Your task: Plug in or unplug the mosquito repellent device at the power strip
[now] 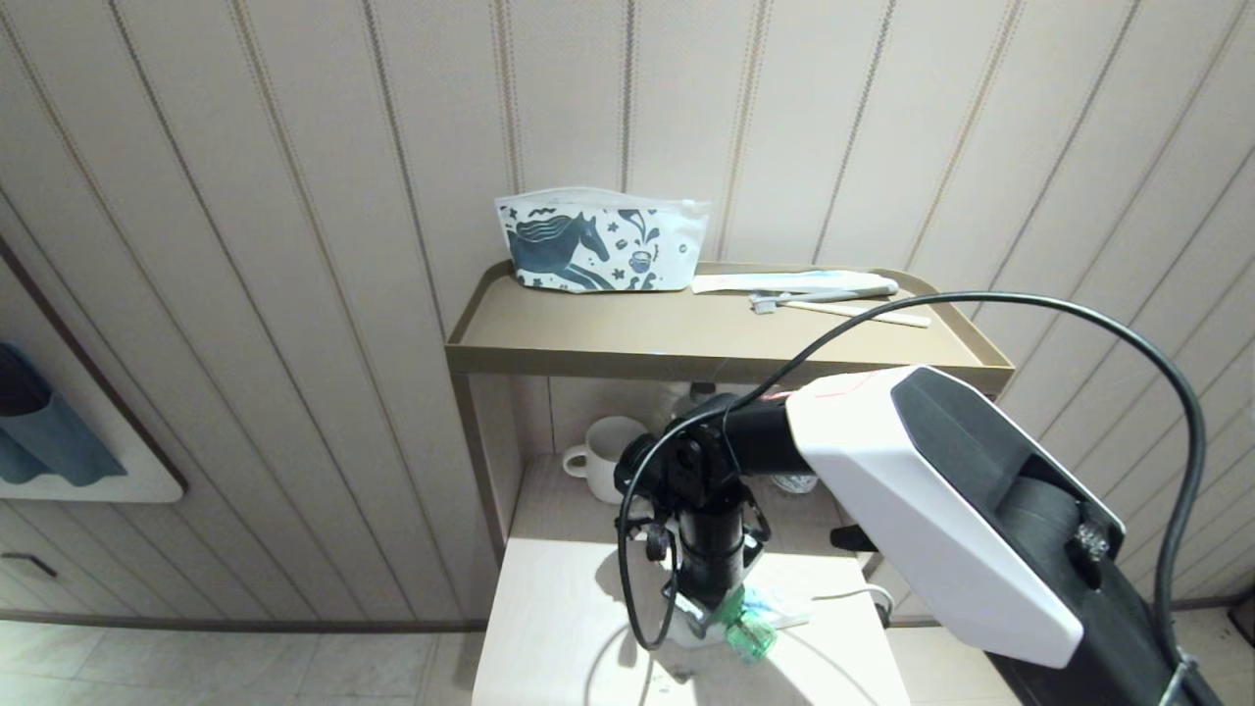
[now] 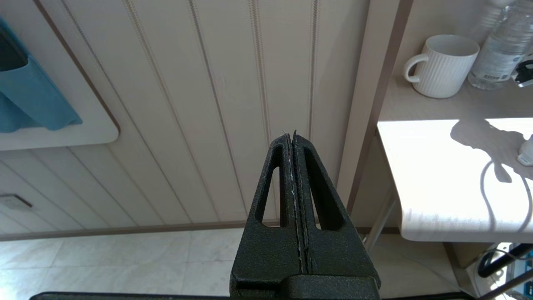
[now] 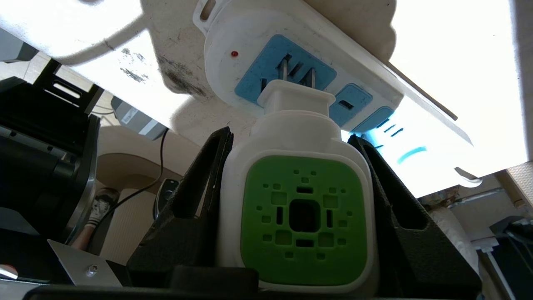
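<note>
Right wrist view has the right gripper [image 3: 297,208] clamped on the mosquito repellent device [image 3: 297,196], prongs showing bare, at the end socket of the power strip [image 3: 266,62] but not seated, so I'd call it about halfway. White head, green vented face, near the desk's [image 1: 569,628] front edge; left gripper [image 2: 295,175] parked closed, off to the side.

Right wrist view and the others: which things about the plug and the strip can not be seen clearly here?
- Prong depth: in the right wrist view the device, held by the right gripper, shows bare prongs at the strip; whether the tips are inside is unclear.
- Strip's far end: washed out by glare.
- Head view: the right arm covers most of the strip.
- Left wrist view: only a corner shows at the edge; left gripper is shut.
</note>
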Robot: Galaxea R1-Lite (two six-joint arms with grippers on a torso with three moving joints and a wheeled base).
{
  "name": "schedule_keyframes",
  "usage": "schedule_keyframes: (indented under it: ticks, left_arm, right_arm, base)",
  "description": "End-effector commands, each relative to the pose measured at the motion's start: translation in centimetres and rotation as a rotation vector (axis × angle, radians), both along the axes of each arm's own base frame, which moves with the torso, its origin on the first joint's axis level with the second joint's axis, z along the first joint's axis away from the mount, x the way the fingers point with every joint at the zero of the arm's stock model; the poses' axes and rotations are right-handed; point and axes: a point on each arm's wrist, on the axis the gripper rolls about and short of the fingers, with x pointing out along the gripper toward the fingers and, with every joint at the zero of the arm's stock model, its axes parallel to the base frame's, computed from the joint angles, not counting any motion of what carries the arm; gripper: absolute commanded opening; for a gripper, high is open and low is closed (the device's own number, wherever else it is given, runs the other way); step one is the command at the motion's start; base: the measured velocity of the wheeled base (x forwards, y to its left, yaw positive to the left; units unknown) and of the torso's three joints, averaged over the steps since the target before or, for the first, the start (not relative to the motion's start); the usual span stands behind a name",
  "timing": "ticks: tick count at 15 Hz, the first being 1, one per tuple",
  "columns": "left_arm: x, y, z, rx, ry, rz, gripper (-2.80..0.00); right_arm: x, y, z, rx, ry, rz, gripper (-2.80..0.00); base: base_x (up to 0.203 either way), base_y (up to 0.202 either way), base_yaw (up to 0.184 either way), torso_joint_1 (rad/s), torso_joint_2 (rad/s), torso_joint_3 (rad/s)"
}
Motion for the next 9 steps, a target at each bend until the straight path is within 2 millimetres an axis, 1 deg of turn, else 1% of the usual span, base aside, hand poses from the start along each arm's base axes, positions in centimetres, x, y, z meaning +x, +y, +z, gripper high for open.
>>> schedule_keyframes:
  ticks: [1,4,9]
  left_arm:
    - [0.01,0.0,0.0,0.0,0.002,0.001,-2.8]
    - [0.01,0.0,0.0,0.0,0.002,0.001,-2.8]
    - [0.01,0.0,0.0,0.0,0.002,0.0,-2.8]
  right_arm:
    - [-0.04,0.0,-0.43,-0.011,0.01,0.002,-2.8]
    - [-0.16,0.26,-0.85,-0.055,-0.013,0.008,-2.8]
    - [-0.12,0.29,-0.83,-0.053,-0.016,0.01,-2.8]
  base:
    - [0.0,0.0,0.0,0.0,0.0,0.0]
    - [0.0,0.0,0.0,0.0,0.0,0.0]
    - [0.0,0.0,0.0,0.0,0.0,0.0]
